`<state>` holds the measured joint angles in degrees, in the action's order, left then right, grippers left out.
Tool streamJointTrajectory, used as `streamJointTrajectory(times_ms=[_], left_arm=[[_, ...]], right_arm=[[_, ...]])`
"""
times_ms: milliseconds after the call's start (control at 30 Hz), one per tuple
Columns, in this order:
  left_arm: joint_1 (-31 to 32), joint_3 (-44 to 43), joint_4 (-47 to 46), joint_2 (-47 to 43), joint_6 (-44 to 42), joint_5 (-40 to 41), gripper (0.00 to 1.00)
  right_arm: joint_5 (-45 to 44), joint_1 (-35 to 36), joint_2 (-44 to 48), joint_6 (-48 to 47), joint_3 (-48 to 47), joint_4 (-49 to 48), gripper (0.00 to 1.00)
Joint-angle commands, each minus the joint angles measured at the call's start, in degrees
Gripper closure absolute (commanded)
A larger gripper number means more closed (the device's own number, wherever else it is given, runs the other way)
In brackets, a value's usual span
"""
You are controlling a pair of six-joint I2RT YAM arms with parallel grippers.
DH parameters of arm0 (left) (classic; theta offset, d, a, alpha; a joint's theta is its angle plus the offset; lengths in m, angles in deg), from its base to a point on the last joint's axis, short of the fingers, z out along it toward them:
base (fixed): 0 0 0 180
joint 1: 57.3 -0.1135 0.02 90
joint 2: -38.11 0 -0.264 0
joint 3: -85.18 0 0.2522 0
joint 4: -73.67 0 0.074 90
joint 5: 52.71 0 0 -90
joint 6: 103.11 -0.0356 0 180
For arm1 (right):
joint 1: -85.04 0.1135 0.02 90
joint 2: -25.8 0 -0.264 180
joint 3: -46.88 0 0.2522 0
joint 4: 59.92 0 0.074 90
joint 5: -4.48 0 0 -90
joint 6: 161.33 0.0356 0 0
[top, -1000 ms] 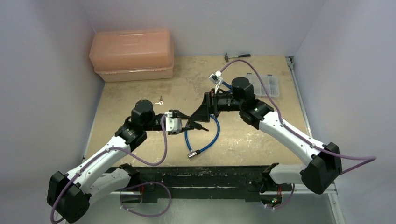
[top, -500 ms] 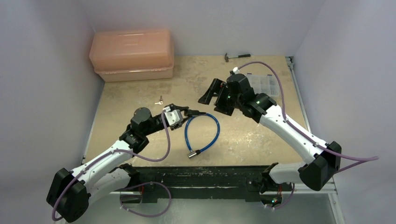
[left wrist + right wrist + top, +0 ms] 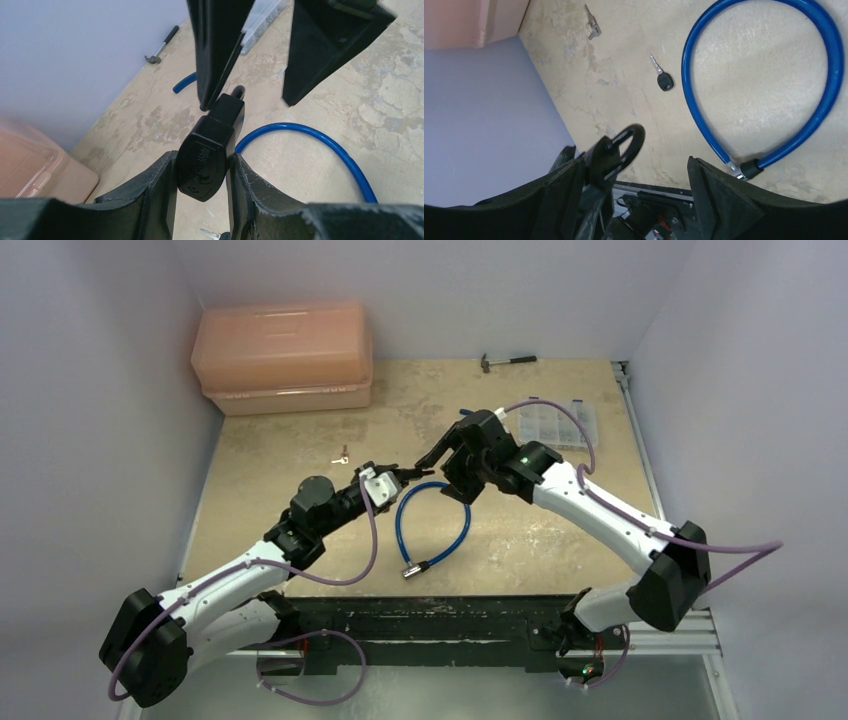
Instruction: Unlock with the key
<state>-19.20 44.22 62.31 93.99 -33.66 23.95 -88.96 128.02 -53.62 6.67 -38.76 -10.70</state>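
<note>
My left gripper (image 3: 202, 160) is shut on a small black padlock (image 3: 207, 157), holding its body above the table with the shackle (image 3: 239, 92) pointing away. My right gripper (image 3: 639, 170) is open and straddles that shackle (image 3: 624, 142), which sits close to one finger (image 3: 220, 50). The other finger (image 3: 330, 45) stands well apart from it. The key (image 3: 664, 80), tiny with a black head, lies loose on the table below. Beside it lies the blue cable (image 3: 824, 100). In the top view both grippers meet over the cable (image 3: 440, 530), left gripper (image 3: 398, 478) facing right gripper (image 3: 438, 453).
A salmon plastic toolbox (image 3: 285, 355) stands at the back left. A small hammer (image 3: 508, 361) lies by the back wall, and a clear organiser box (image 3: 560, 420) sits at the back right. A small silver key bunch (image 3: 342, 455) lies left of the grippers. The cable's metal end (image 3: 410, 568) points toward the near edge.
My right gripper swung down and left until its fingers came around the padlock's shackle. My left arm reached forward, carrying the padlock toward it.
</note>
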Motion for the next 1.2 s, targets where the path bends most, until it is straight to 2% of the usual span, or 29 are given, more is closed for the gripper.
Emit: streamJointTrajectory(times_ms=[0,200,433,533,700,767,833,933,1033,1167], left_arm=[[0.82,-1.49,-9.07,-0.81,-0.1,1.76,1.0],[1.31,-1.45,-8.56,-0.77,-0.32,2.24,1.0],[2.95,-1.5,-7.89,-0.68,-1.36,3.65,1.0],[3.56,-1.47,-7.26,-0.68,-1.99,4.37,1.0],[4.32,-1.51,-6.38,-0.86,-2.91,5.43,1.0],[4.51,-1.6,-6.11,-0.71,-3.1,5.32,1.0],[4.61,-1.96,-5.58,-0.52,-3.21,5.3,1.0],[4.69,-2.36,-4.56,-0.53,-3.62,5.16,1.0],[4.7,-2.4,-2.41,-1.54,-5.07,3.86,0.74],[4.76,-1.8,0.51,-3.14,-6.48,2.06,0.48]], right_arm=[[0.12,1.64,-2.67,3.63,-2.95,-2.28,0.2],[-0.51,2.54,-3.86,3.77,-3.62,-3.59,0.24],[-0.34,3.23,-4.95,4.42,-4.48,-5.21,0.41],[-0.33,3.81,-5.92,4.18,-5.46,-5.65,0.55],[-0.26,4.13,-6.62,3.81,-5.51,-5.98,0.85],[0.09,4.21,-6.73,3.32,-5.41,-6.53,0.89],[1.01,4.22,-6.6,1.69,-4.83,-8.91,1.0],[3.28,4.22,-5.45,-0.14,-1.78,-15.45,1.0],[3.34,4.22,-5.41,-0.84,-1.21,-16.43,1.0],[6.14,2.72,-6.13,-5.7,-2.42,-17.2,1.0]])
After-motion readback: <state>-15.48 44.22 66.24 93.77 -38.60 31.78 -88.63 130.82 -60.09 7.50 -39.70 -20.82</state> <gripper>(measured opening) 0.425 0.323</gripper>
